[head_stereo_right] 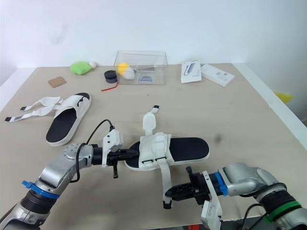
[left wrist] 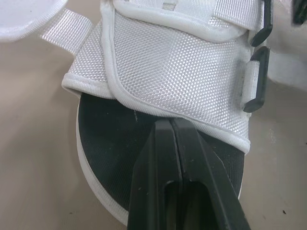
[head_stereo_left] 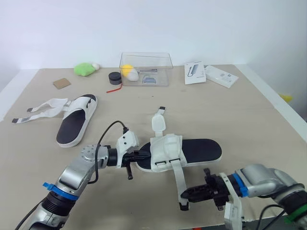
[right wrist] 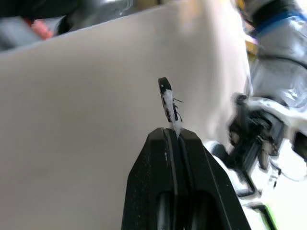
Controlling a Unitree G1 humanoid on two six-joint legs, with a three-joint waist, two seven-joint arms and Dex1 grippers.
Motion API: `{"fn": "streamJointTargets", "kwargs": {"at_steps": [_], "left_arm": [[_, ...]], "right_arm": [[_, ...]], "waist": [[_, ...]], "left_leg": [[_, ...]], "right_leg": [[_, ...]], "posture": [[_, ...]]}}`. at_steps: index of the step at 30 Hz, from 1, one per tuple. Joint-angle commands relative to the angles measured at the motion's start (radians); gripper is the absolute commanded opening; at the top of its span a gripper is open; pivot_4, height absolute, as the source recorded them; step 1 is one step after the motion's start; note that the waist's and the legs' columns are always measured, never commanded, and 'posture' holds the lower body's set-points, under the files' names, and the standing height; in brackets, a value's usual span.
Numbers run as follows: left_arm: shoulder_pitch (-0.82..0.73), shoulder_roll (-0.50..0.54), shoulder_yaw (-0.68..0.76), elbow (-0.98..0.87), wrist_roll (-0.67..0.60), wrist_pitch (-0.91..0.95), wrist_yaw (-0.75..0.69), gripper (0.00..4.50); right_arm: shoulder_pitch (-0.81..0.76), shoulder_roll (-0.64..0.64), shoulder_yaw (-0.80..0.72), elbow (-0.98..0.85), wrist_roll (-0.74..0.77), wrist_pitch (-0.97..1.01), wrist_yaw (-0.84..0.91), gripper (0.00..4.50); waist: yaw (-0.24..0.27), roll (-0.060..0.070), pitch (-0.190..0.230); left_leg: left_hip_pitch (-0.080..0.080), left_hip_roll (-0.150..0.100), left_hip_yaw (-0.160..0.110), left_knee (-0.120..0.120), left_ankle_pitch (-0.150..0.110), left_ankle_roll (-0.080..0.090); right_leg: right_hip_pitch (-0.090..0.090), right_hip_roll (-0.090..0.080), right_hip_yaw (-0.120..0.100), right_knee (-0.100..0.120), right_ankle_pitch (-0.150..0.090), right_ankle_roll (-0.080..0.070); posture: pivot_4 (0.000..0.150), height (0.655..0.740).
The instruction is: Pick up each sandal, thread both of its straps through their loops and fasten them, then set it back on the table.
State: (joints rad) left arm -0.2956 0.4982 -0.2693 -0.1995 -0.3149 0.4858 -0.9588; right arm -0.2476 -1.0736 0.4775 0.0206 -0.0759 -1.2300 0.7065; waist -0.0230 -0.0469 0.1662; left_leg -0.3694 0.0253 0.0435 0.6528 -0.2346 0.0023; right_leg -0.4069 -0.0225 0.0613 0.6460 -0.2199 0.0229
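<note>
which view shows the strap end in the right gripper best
The right wrist view: the strap end stands close up, pinched edge-on between the shut jaws of the right gripper. Both eye views show it small, trailing from the near sandal. The left wrist view looks at that sandal's upper.

Left hand [head_stereo_left: 145, 155], right hand [head_stereo_left: 184, 194]: both pinched closed.

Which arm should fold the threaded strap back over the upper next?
Right. The right gripper is shut on the strap near its tip, so it can likely fold it back over the upper. The left gripper is shut at the toe end of the sandal, apparently steadying it.
</note>
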Motion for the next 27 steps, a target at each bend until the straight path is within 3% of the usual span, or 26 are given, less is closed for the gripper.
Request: {"fn": "streamJointTargets", "kwargs": {"at_steps": [1,6,11,21,27], "left_arm": [[0.006,0.013,-0.018,0.022,0.015,0.007,-0.010,0.00],[-0.004,0.008,-0.020,0.034,0.019,0.002,-0.013,0.00],[-0.001,0.005,-0.022,0.032,0.019,0.000,-0.010,0.00],[0.005,0.003,-0.024,0.020,0.020,0.003,-0.011,0.00],[0.007,0.002,-0.028,0.014,0.021,0.005,-0.012,0.00]], "right_arm": [[-0.054,-0.071,0.028,-0.219,0.373,0.330,0.099,0.02],[-0.138,-0.118,-0.037,-0.442,0.833,0.927,0.183,0.02],[-0.336,-0.046,-0.113,-0.429,1.088,1.465,0.118,0.02],[-0.410,0.133,-0.242,-0.306,1.137,1.946,-0.013,0.02],[-0.408,0.190,-0.274,-0.251,0.982,1.974,0.029,0.02]], "waist": [[0.000,0.000,0.000],[0.002,0.000,0.000],[0.002,0.001,0.001],[0.005,0.001,0.000],[0.005,0.001,0.000]], "left_leg": [[0.000,0.000,0.000,0.000,0.000,0.000],[-0.001,0.002,-0.004,0.000,0.000,0.000],[-0.004,0.002,-0.004,0.001,0.000,0.000],[-0.014,0.002,-0.006,0.001,-0.003,-0.001],[-0.022,0.001,-0.006,0.003,-0.002,-0.001]], "right_leg": [[0.000,0.000,0.000,0.000,0.000,0.000],[0.000,0.000,-0.004,0.000,-0.001,-0.001],[-0.002,-0.002,-0.006,0.000,-0.001,-0.001],[-0.007,-0.001,-0.010,-0.001,-0.003,-0.001],[-0.014,0.000,-0.010,-0.001,0.000,0.003]], "posture": [[0.150,0.7400],[0.150,0.7400],[0.150,0.7400],[0.150,0.7400],[0.150,0.7400]]}}
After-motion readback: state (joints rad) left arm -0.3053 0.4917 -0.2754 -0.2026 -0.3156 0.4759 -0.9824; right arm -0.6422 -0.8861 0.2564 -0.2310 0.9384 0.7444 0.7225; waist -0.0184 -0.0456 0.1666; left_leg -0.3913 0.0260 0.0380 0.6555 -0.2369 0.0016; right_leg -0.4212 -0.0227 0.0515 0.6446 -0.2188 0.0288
